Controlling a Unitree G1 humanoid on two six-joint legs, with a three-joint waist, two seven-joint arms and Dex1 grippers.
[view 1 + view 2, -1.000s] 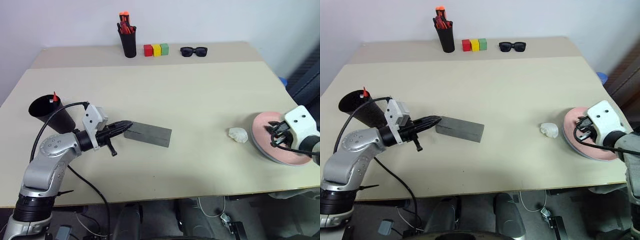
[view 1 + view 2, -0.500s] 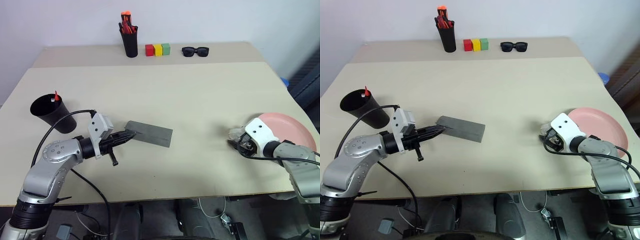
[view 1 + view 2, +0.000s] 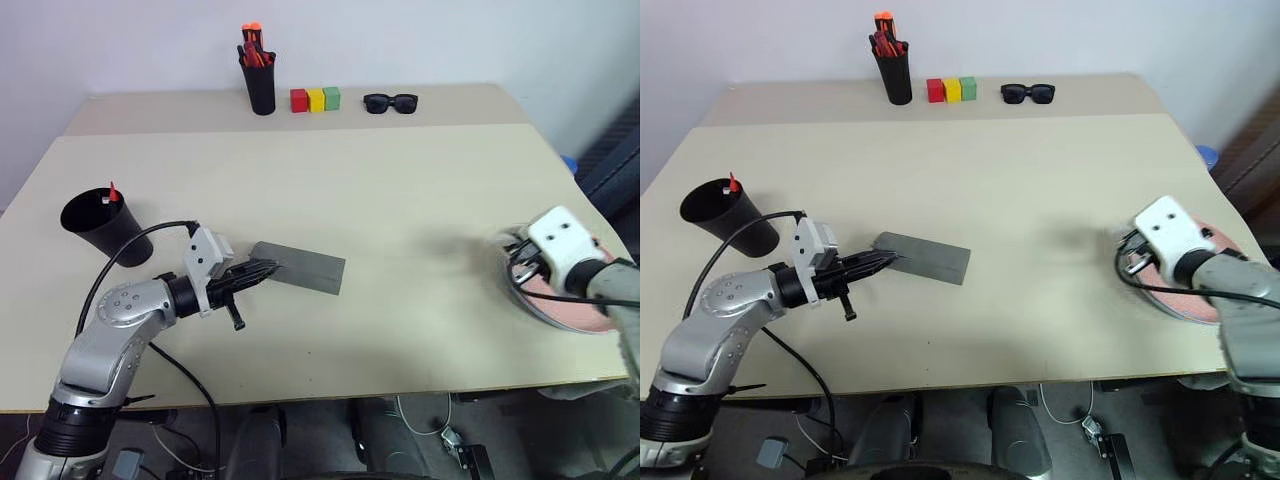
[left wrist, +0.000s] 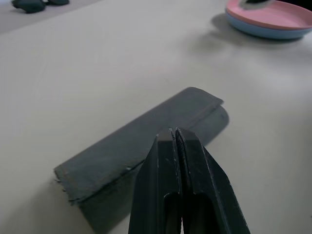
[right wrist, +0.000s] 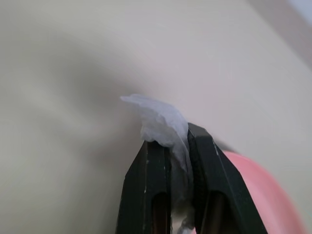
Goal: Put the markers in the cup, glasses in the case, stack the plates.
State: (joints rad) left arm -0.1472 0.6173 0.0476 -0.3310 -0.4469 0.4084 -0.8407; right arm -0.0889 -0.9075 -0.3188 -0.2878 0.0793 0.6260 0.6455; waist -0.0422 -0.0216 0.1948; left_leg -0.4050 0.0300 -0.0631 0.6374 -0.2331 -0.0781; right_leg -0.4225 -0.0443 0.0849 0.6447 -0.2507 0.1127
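Observation:
The grey case (image 3: 303, 268) lies closed on the table, and my left gripper (image 3: 266, 270) is shut with its tips above the case's left end (image 4: 122, 161). The sunglasses are at the back of the table. At the far left stands the black cup (image 3: 108, 228) with a marker's red end (image 3: 112, 191) poking above its rim. On the right, the pink plate (image 4: 278, 12) rests on the light blue plate (image 4: 258, 33). My right gripper (image 5: 176, 139) hangs over the left rim of the plates (image 3: 575, 312), shut on a crumpled white paper wad (image 5: 158, 117).
Along the back of the table stand a black pen holder with orange-red pens (image 3: 259, 88), three coloured blocks (image 3: 314, 99) and black sunglasses (image 3: 388, 102). The plates sit close to the table's right front edge.
My right gripper swung left to the white wad on the table, shut on it and carried it back up over the plates. The left gripper stayed at the case.

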